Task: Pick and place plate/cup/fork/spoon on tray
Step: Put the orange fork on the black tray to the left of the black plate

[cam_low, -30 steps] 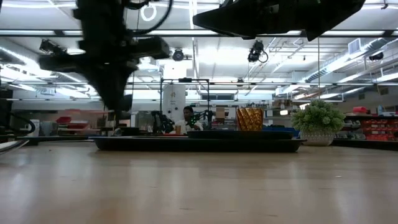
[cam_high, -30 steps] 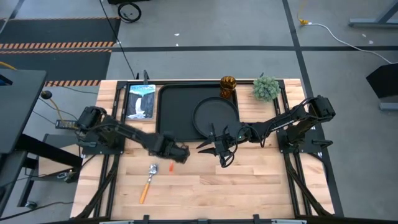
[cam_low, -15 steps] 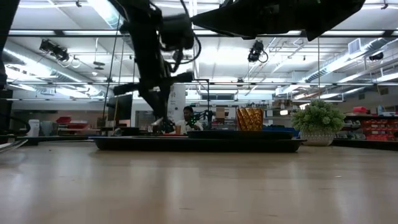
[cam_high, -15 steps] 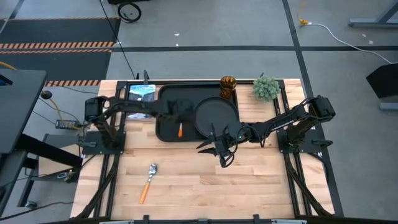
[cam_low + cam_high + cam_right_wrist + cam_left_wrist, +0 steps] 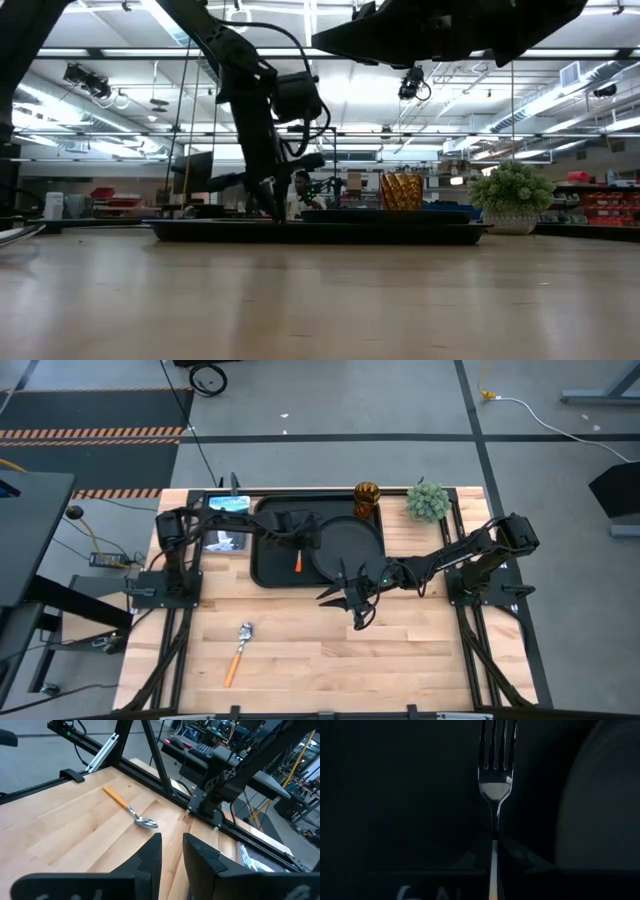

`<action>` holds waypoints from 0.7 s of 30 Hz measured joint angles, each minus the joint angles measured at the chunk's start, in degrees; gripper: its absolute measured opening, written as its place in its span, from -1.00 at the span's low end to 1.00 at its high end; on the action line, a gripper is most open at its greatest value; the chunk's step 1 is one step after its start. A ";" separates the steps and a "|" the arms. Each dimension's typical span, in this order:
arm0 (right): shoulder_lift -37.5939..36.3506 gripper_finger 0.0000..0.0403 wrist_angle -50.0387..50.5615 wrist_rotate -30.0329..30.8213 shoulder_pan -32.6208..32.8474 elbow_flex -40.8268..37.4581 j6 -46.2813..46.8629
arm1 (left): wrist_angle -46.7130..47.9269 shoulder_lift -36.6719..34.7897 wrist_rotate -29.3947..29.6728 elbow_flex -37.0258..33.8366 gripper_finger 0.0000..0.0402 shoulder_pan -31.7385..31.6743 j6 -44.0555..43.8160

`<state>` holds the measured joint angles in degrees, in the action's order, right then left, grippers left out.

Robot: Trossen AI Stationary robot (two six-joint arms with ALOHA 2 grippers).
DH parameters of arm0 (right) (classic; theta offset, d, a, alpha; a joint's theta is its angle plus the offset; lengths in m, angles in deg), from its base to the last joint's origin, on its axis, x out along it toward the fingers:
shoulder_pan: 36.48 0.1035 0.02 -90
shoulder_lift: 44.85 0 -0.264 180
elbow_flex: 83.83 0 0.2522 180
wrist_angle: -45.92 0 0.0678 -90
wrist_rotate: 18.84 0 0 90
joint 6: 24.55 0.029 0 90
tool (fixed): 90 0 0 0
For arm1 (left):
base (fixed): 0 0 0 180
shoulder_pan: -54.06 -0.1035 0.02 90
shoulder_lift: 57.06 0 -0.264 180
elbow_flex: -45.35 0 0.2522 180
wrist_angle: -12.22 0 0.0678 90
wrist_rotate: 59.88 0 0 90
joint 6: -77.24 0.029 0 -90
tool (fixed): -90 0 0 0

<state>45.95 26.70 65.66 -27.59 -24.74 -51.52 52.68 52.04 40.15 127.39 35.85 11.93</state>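
My left gripper [image 5: 298, 548] is shut on the fork [image 5: 495, 775], over the black tray [image 5: 268, 565] just left of the round black plate [image 5: 348, 548], which lies in the tray's right part. The fork's orange handle [image 5: 298, 563] shows near the gripper. The amber cup [image 5: 367, 498] stands at the tray's far right corner. The spoon [image 5: 238, 650] lies flat on the table, near left; it also shows in the right wrist view [image 5: 131, 810]. My right gripper [image 5: 345, 605] hovers near the tray's near edge, open by a narrow gap and empty. My left gripper pinches the fork's thin metal neck [image 5: 493, 840] between its two fingers, just beyond the orange handle. The fingers [image 5: 272, 205] come from above, pointing down at the tray. The tines [image 5: 497, 740] point toward the tray's far edge, the fork about level; whether they touch the tray floor, I cannot tell.
A fuzzy green plant ball [image 5: 428, 502] stands right of the tray at the far edge. A blue-white picture card [image 5: 225, 522] lies left of the tray, under my left arm. Bare wood table lies near of the tray. A person shows far off in the room [image 5: 300, 185].
My left gripper has carried the fork from above the bare table near the spoon toward the far edge, over the tray's rim, then a little right toward the plate and down. It has stayed shut on the fork. The right arm has kept still.
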 joint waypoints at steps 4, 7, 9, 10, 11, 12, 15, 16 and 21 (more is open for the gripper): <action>0.00 -0.58 0.04 0.00 0.00 0.00 0.01 | 0.48 1.00 -0.37 -0.05 -0.88 0.05 -0.04; 0.00 -0.58 -0.05 -0.02 0.00 0.00 -0.06 | 0.14 1.21 0.07 -0.01 -0.87 0.04 -0.45; 0.00 -0.58 -0.15 -0.04 0.00 0.00 -0.08 | -0.56 1.21 0.19 -0.01 -0.87 0.04 -0.85; 0.00 -0.58 -0.21 -0.05 0.00 0.00 -0.08 | -0.55 1.21 0.25 -0.01 -0.87 0.04 -1.10; 0.00 -0.58 -0.26 -0.07 0.00 0.00 -0.06 | -0.35 1.21 0.27 -0.01 -0.87 0.05 -1.17; 0.00 -0.58 -0.26 -0.09 0.00 0.00 -0.06 | -0.30 1.21 0.41 -0.01 -0.87 0.07 -1.23; 0.00 -0.58 -0.26 -0.20 0.00 0.00 -0.08 | -0.39 1.21 1.08 -0.01 -0.87 0.07 -1.23; 0.00 -0.58 -0.26 -0.20 0.00 0.00 -0.06 | -0.29 1.21 1.50 -0.01 -0.87 0.07 -1.21; 0.00 -0.58 -0.24 -0.18 0.00 0.00 -0.01 | -0.33 1.21 2.45 -0.01 -0.70 0.07 -1.05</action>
<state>45.95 26.46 65.49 -27.59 -24.74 -51.53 52.35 53.24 42.60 127.38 35.91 10.88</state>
